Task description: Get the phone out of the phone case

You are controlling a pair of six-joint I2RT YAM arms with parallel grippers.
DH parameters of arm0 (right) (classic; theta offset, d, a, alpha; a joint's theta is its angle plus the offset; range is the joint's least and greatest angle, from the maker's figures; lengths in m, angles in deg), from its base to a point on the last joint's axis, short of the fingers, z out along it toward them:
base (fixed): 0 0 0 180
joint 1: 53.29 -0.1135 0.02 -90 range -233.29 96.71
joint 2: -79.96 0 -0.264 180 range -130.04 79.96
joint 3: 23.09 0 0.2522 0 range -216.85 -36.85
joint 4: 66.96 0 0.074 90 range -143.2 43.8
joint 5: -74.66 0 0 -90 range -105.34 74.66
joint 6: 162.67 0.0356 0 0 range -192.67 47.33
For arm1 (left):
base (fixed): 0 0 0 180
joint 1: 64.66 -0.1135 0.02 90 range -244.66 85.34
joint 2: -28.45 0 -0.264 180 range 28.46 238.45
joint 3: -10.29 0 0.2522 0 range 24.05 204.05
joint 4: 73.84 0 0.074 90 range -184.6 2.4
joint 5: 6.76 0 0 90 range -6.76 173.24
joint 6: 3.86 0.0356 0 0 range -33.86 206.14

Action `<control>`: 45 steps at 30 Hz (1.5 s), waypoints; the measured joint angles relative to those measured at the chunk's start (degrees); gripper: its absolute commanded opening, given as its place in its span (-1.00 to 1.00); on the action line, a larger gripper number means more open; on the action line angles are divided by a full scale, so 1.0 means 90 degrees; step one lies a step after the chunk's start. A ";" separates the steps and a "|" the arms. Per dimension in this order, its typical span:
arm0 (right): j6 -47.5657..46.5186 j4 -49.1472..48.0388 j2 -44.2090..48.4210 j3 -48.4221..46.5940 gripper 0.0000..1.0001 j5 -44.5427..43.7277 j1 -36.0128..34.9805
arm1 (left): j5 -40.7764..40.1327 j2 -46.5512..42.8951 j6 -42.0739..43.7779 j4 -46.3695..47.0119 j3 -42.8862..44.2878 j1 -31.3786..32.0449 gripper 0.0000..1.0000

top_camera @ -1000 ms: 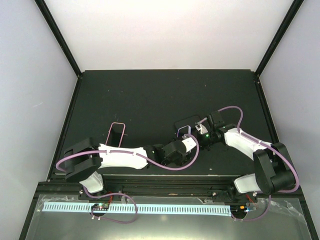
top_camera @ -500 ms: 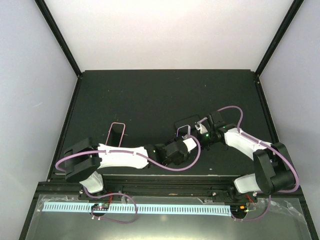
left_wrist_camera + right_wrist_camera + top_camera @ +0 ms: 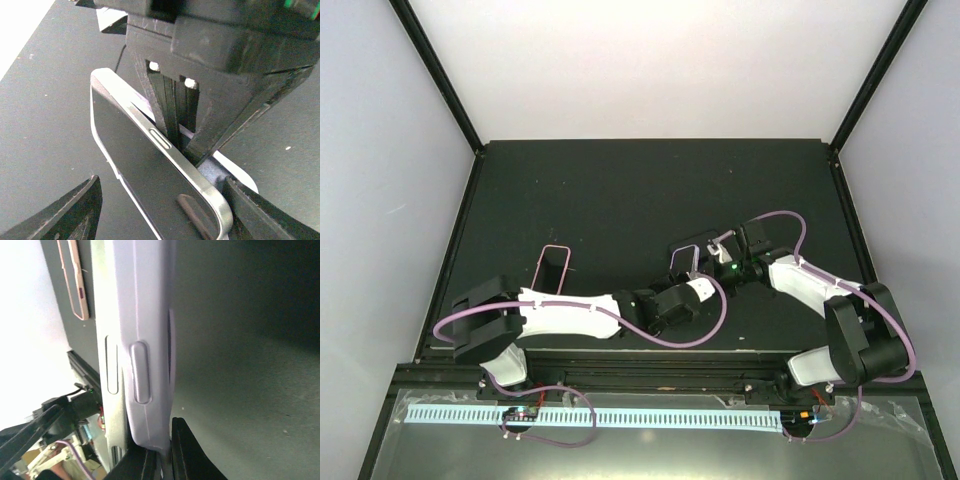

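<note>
The phone (image 3: 145, 175), with a black screen and silver rim, stands tilted on edge near the table's middle (image 3: 690, 246). It is partly peeled from its lavender case (image 3: 147, 315), and its silver side (image 3: 106, 315) shows beside the case wall. My right gripper (image 3: 162, 452) is shut on the case's lower edge, and it reaches the case from the right in the top view (image 3: 718, 255). My left gripper (image 3: 160, 205) is open, with a finger either side of the phone's near corner. The right finger is close against the rim; the left finger stands apart.
A second, empty pink-rimmed case (image 3: 554, 268) lies on the black table at the left, also visible in the right wrist view (image 3: 75, 285). The table's front rail (image 3: 660, 355) runs just in front of the left arm. White walls enclose the table.
The left arm has shifted slightly right and toward the phone. The phone and case have tipped up a little more in the right gripper.
</note>
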 measured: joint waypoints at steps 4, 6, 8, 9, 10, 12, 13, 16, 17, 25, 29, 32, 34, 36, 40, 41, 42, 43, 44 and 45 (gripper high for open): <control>0.0138 -0.0197 0.0000 0.0010 -0.99 0.0243 0.0005 | -0.0435 0.0000 0.0148 -0.0029 0.0000 0.0039 0.03; 0.0187 -0.0301 0.0000 0.0010 -0.99 0.0323 0.0005 | -0.0610 0.0000 0.0177 -0.0053 0.0000 0.0049 -0.13; 0.0219 -0.0389 0.0000 0.0010 -0.99 0.0372 0.0005 | -0.0695 0.0000 0.0180 -0.0049 0.0000 0.0063 -0.30; 0.0233 -0.0425 0.0000 0.0010 -0.99 0.0393 0.0005 | -0.0712 0.0000 0.0177 -0.0046 -0.0002 0.0070 -0.37; 0.0233 -0.0459 0.0000 0.0010 -0.99 0.0413 0.0005 | -0.0712 0.0000 0.0151 -0.0041 -0.0002 0.0075 -0.47; 0.0236 -0.0520 0.0000 0.0010 -0.99 0.0449 0.0005 | -0.0695 -0.0017 0.0141 -0.0039 -0.0012 0.0090 -0.64; 0.0233 -0.0544 0.0000 0.0007 -0.99 0.0469 0.0005 | -0.0685 -0.0024 0.0100 -0.0036 -0.0019 0.0097 -0.72; 0.0248 -0.0563 0.0000 0.0007 -0.99 0.0508 0.0005 | -0.0685 -0.0061 -0.0019 -0.0032 -0.0039 0.0107 -0.84; 0.0282 -0.0542 0.0000 0.0007 -0.99 0.0508 0.0007 | -0.0714 -0.0068 -0.0078 -0.0024 -0.0044 0.0090 -0.87; 0.0272 -0.0398 0.0000 -0.0017 -0.99 0.0500 0.0010 | -0.0656 -0.0146 -0.0386 0.0102 -0.0170 0.0085 -0.94; 0.0204 -0.0345 0.0000 -0.0027 -0.99 0.0495 0.0002 | -0.0571 -0.0223 -0.0517 0.0182 -0.0265 0.0066 -0.97; 0.0134 -0.0257 0.0000 -0.0066 -0.99 0.0449 0.0002 | -0.0483 -0.0231 -0.0597 0.0226 -0.0282 0.0032 -0.97; 0.0087 -0.0202 0.0002 -0.0092 -0.99 0.0406 0.0002 | -0.0415 -0.0262 -0.0641 0.0270 -0.0318 0.0007 -0.97; 0.0041 -0.0158 0.0017 -0.0114 -0.99 0.0362 -0.0015 | -0.0328 -0.0323 -0.0692 0.0333 -0.0381 -0.0029 -0.97; -0.0061 -0.0073 0.0112 -0.0153 -0.99 0.0255 -0.0027 | -0.0155 -0.0464 -0.0804 0.0447 -0.0483 -0.0112 -0.97; -0.0097 -0.0044 0.0153 -0.0168 -0.99 0.0209 -0.0034 | -0.0092 -0.0520 -0.0835 0.0486 -0.0517 -0.0146 -0.97; -0.0148 -0.0017 0.0192 -0.0180 -0.99 0.0146 -0.0046 | -0.0061 -0.0563 -0.0857 0.0515 -0.0542 -0.0168 -0.97; -0.0250 0.0112 0.0243 -0.0185 -0.99 -0.0066 -0.0056 | -0.0095 -0.0629 -0.0869 0.0520 -0.0580 -0.0206 -0.97; -0.0347 0.0209 0.0257 -0.0180 -0.99 -0.0155 -0.0046 | -0.0061 -0.0748 -0.0882 0.0539 -0.0646 -0.0294 -0.97; -0.0418 0.0238 0.0260 -0.0180 -0.99 -0.0250 -0.0044 | -0.0024 -0.0838 -0.0901 0.0542 -0.0692 -0.0357 -0.97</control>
